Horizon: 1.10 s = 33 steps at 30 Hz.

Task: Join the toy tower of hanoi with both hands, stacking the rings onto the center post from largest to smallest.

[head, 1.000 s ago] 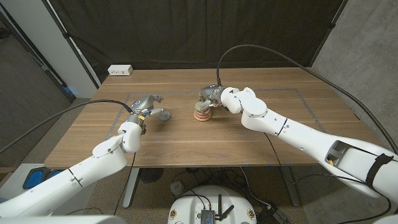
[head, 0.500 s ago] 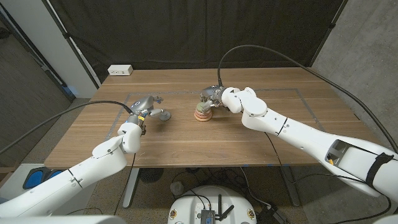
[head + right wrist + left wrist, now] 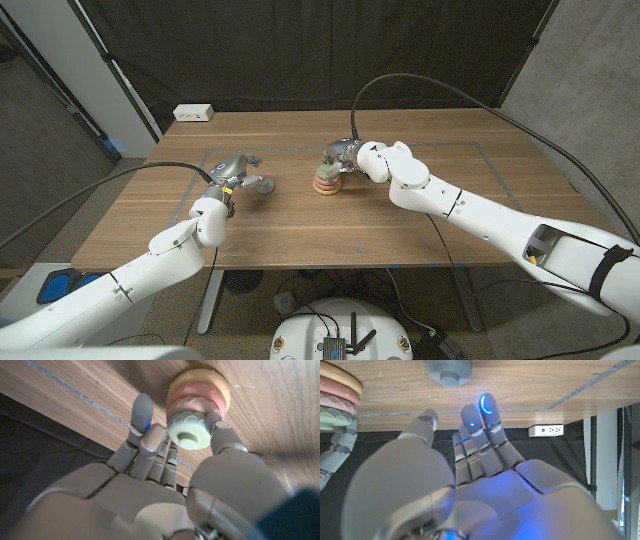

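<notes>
The ring stack (image 3: pixel 323 182) stands mid-table: a yellow ring (image 3: pixel 216 382) at the base, a pink ring (image 3: pixel 186 399) on it, and a green ring (image 3: pixel 187 430) on top with the post tip (image 3: pixel 186 439) poking through. My right hand (image 3: pixel 340 155) is at the top of the stack, its thumb (image 3: pixel 220 427) on one edge of the green ring and its fingers (image 3: pixel 167 455) at the other. My left hand (image 3: pixel 232 167) hovers open to the left, fingers (image 3: pixel 480 425) stretched out. A grey round piece (image 3: pixel 262 184) lies on the table just in front of it, untouched.
A white power strip (image 3: pixel 193 113) lies at the table's back left corner. Tape lines (image 3: pixel 480 150) mark a rectangle on the wooden tabletop (image 3: pixel 400 230). A black curtain hangs behind the table.
My right hand has shifted very slightly at the top of the stack. The left arm and the grey piece have stayed where they were.
</notes>
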Tool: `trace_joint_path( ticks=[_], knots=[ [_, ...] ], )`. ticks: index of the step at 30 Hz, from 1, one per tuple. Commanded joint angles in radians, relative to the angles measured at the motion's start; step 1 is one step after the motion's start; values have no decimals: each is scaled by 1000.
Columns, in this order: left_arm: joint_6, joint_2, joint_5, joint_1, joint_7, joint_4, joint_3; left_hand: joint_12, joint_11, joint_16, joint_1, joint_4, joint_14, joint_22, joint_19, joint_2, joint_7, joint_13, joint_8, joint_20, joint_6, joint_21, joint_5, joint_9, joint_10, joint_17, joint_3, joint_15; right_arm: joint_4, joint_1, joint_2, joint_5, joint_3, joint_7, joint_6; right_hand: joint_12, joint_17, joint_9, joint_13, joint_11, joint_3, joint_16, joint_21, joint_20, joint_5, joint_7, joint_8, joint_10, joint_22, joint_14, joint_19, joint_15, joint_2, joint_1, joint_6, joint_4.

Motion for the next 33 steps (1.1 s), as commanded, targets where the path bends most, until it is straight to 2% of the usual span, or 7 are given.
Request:
trace_joint_path(
  ticks=[1,5,11,12,14,20,33],
  knots=[
    [-3,0,-2,1,4,1,1,-4,2,3,8,-1,3,3,4,-3,3,3,3,-126,9,3,2,2,10,3,9,-53,-10,3,-7,-24,-12,24,-12,-1,0,1,-15,-64,64,-10,-5,-47,6,-70,-19,32,-3,-16,-4,2,27,-38,44,60],
    [-6,-2,-2,0,5,2,4,-3,3,2,8,-1,3,3,5,-3,3,3,3,-126,8,3,2,2,12,2,9,-53,-15,5,-10,-33,-15,38,-14,0,-7,1,-33,-39,60,-30,-11,-47,1,-46,-41,-14,-12,-41,-18,2,8,-45,2,59],
    [0,-3,1,1,3,-3,6,-4,2,4,8,-1,3,1,5,-3,3,4,3,-126,10,3,2,3,12,4,10,-53,-20,1,-15,-46,-12,38,-12,-1,-12,0,-57,-28,56,-48,-14,-46,-7,-45,-56,-62,-20,-50,-25,1,-5,-46,-20,59],
    [1,-3,1,1,3,-4,6,-4,2,3,8,-1,2,2,5,-3,3,3,3,-126,10,3,2,3,12,3,10,-53,-21,2,-16,-49,-13,43,-12,-4,-5,0,-66,-18,55,-44,-12,-46,-9,-45,-63,-86,-21,-43,-24,2,-8,-46,-33,58],
    [4,-1,3,3,4,-8,5,-4,1,4,8,-1,3,2,4,-3,3,5,3,-126,10,3,2,3,11,3,10,-53,-24,3,-17,-54,-13,50,-11,-1,-5,-1,-77,-21,54,-47,-15,-46,-13,-38,-77,-100,-24,-45,-27,2,-15,-46,-67,58],
    [9,3,5,8,5,-17,2,-4,2,5,7,0,5,2,4,-3,2,3,3,-126,12,3,2,3,14,4,11,-53,-28,3,-18,-60,-12,66,-4,-1,-23,-1,-109,-2,56,-91,-24,-46,-26,-26,-102,-171,-33,-89,-52,1,-38,-30,-156,53],
    [11,6,3,17,8,-24,-6,-3,0,6,6,0,4,4,4,0,1,4,4,-126,15,4,2,4,19,6,13,-53,-35,6,-9,-88,-12,104,-15,5,-68,15,-148,41,42,-174,-39,-44,-56,16,-103,-279,-41,-159,-112,1,-64,-2,-263,55]
  ],
)
